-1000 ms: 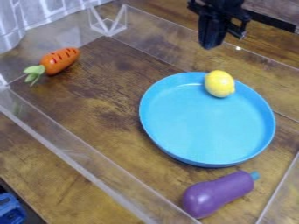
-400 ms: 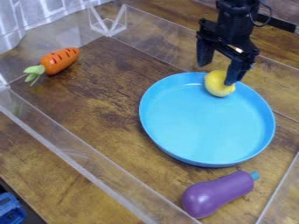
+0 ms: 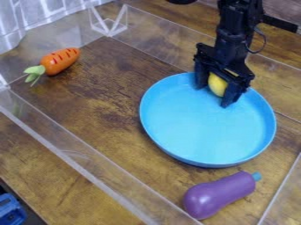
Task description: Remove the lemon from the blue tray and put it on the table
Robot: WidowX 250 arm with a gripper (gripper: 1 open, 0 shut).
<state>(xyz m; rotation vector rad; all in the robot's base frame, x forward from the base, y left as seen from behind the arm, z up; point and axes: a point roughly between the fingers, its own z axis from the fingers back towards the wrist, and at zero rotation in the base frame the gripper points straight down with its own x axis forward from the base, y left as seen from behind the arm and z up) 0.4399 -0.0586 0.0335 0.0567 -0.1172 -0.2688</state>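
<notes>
My gripper (image 3: 223, 83) has come down since the earlier frame, and its fingers now stand spread on both sides of the lemon (image 3: 217, 83). Near the table's (image 3: 106, 97) left edge I see the carrot (image 3: 55, 62). The lemon lies at the far rim of the blue tray (image 3: 200, 127). The eggplant (image 3: 219, 194) lies at the near edge.

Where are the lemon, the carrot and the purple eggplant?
lemon (image 3: 216, 84), camera view, yellow side showing between the fingers.
carrot (image 3: 59, 61), camera view, orange body.
eggplant (image 3: 216, 195), camera view, purple middle.
</notes>
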